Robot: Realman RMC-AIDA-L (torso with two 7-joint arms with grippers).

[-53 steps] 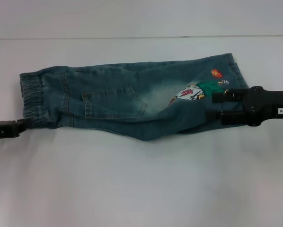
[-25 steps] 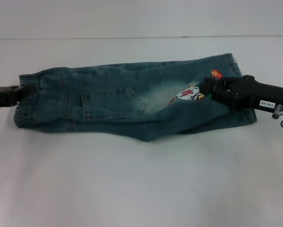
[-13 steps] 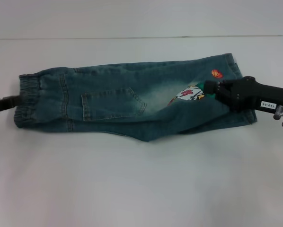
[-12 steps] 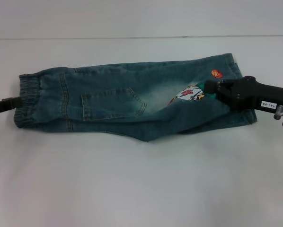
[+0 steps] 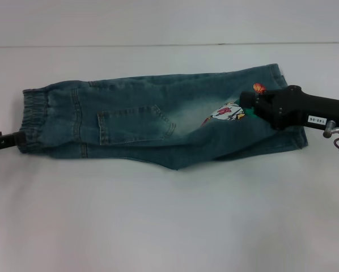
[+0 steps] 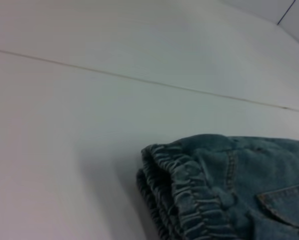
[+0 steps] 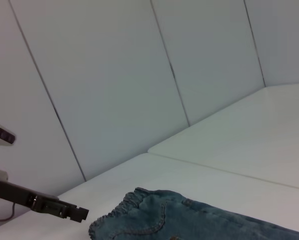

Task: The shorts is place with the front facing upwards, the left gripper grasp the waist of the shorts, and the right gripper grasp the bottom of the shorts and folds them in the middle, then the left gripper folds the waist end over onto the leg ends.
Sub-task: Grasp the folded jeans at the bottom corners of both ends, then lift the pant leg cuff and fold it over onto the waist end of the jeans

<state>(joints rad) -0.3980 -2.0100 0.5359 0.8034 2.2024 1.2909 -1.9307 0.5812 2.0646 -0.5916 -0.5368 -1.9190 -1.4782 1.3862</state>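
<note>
The shorts (image 5: 147, 122) lie flat on the white table, folded lengthwise, with the patch pocket (image 5: 132, 124) and the cartoon print (image 5: 226, 111) facing up. The waist (image 5: 33, 116) is at the left end and also shows in the left wrist view (image 6: 189, 190) and the right wrist view (image 7: 124, 207). The leg ends (image 5: 278, 75) are at the right. The left gripper (image 5: 13, 140) sits at the near corner of the waistband, its tip touching or almost touching the cloth, and it appears again as the left gripper (image 7: 82, 213). The right gripper (image 5: 246, 105) hovers over the printed leg and hides part of the hem.
The white table (image 5: 169, 215) stretches wide in front of the shorts. A thin seam (image 5: 158, 45) runs across its far side. Pale wall panels (image 7: 114, 75) stand behind. A metal hook and cable (image 5: 337, 139) hang from the right arm by the leg ends.
The left gripper has slid along the waistband from its middle to the near corner, pulling back a little. The right gripper has shifted slightly farther away over the print. The shorts lie as before.
</note>
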